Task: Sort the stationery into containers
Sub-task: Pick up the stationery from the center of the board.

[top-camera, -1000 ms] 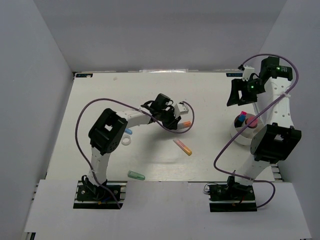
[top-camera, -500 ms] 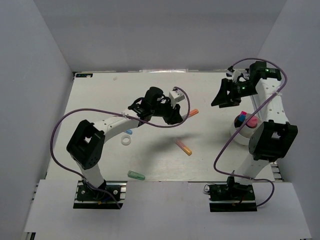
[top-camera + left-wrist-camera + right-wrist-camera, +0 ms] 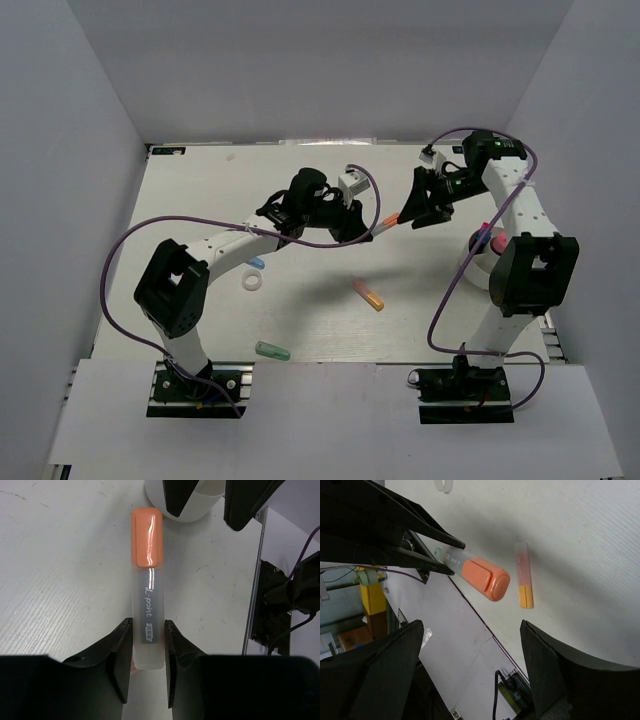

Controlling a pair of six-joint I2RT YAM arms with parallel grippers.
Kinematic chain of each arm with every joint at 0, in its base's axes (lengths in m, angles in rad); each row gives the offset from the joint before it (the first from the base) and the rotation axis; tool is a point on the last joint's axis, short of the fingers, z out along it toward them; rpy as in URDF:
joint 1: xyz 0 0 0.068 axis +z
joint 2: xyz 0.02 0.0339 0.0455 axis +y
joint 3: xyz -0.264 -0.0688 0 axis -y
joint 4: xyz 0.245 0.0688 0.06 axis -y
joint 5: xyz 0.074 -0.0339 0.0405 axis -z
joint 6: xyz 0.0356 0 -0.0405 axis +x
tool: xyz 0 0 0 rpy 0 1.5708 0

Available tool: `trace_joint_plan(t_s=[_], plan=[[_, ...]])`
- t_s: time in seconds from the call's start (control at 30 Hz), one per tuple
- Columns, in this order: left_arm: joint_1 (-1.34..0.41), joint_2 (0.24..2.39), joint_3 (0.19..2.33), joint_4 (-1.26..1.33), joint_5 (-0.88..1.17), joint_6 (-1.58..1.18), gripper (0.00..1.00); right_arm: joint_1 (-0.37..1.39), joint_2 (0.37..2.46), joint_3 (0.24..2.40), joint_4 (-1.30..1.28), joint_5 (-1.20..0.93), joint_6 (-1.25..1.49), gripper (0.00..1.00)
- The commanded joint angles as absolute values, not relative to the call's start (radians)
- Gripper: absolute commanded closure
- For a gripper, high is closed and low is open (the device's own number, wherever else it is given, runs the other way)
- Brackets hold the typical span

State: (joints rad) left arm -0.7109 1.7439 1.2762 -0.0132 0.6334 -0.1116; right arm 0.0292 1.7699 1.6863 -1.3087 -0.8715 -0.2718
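Observation:
My left gripper is shut on the clear barrel of an orange-capped marker and holds it above the table, cap pointing right. In the left wrist view the marker sits between my fingers. My right gripper is open and empty, its jaws spread wide just right of the orange cap and apart from it. The white cup at the right holds a pink and a blue marker. A pink-and-orange marker, a green one, a blue one and a white ring lie on the table.
The white cup's rim shows beyond the held marker in the left wrist view. Purple cables loop over both arms. Grey walls stand close on the left, back and right. The pink-and-orange marker lies below the two grippers.
My left gripper rose and moved right with the orange marker. My right gripper swung left from above the cup to just beside the marker's cap, still open.

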Motion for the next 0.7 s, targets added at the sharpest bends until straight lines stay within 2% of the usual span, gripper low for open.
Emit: trace_joint_plan(t_s=[0.0, 0.13, 0.2, 0.67], plan=[[-0.715, 1.713, 1.312, 0.011, 0.667, -0.132, 1.00, 0.058, 1.779, 1.687, -1.315, -0.902, -0.261, 0.16], [-0.724, 1.713, 1.321, 0.011, 0.678, -0.137, 1.00, 0.072, 1.796, 1.701, -1.316, -0.907, -0.259, 0.20], [-0.724, 1.712, 1.322, 0.014, 0.684, -0.140, 1.00, 0.075, 1.801, 1.709, -1.316, -0.908, -0.258, 0.25], [-0.724, 1.710, 1.321, 0.023, 0.703, -0.138, 1.00, 0.081, 1.845, 1.732, -1.315, -0.928, -0.253, 0.46]])
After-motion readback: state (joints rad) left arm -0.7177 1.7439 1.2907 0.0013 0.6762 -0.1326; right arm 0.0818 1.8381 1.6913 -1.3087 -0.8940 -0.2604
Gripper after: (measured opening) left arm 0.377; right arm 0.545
